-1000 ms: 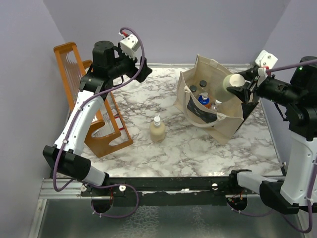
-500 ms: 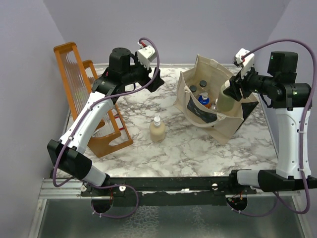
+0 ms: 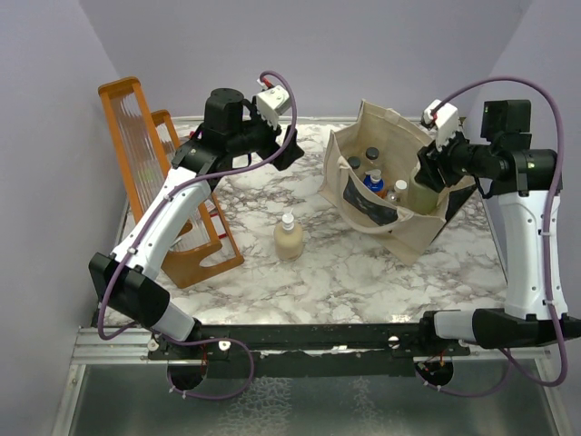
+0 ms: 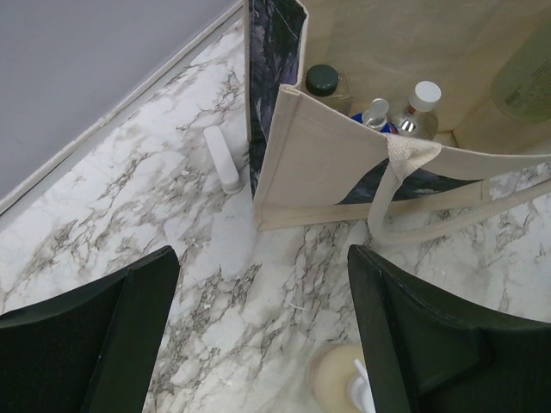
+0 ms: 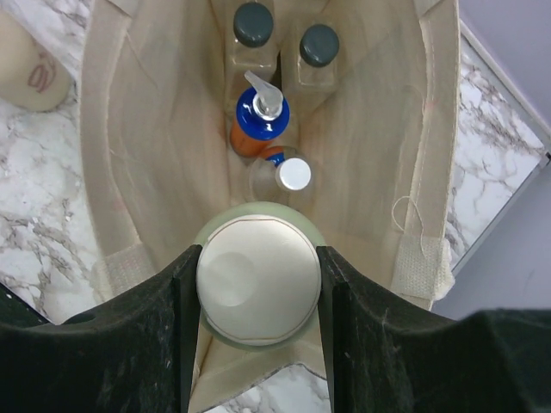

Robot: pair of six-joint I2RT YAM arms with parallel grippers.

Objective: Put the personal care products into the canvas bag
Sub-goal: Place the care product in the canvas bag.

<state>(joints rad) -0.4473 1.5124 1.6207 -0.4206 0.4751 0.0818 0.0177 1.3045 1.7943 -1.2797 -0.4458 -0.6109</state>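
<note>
The canvas bag (image 3: 418,232) stands open at the back right. My right gripper (image 3: 434,171) is shut on the cream cap of the olive-grey bottle (image 5: 258,280) and holds it upright inside the bag's near end (image 5: 155,129). In the bag stand two clear bottles with black caps (image 5: 252,26) (image 5: 318,45), the orange bottle with a blue pump cap (image 5: 261,116) and the squat silvery one (image 5: 293,175). The beige pump bottle (image 3: 289,238) stands on the table left of the bag. My left gripper (image 3: 289,150) is open and empty, high above the table, with the pump bottle (image 4: 340,387) below it.
The orange wooden rack (image 3: 154,182) stands at the left, under my left arm. A small white cylinder (image 4: 222,159) stands on the marble beside the bag's corner. The bag's loop handle (image 4: 430,215) hangs over its side. Purple walls close the back and sides.
My right gripper lowered the olive-grey bottle into the bag. My left arm moved right and a little nearer the bag, still open.
</note>
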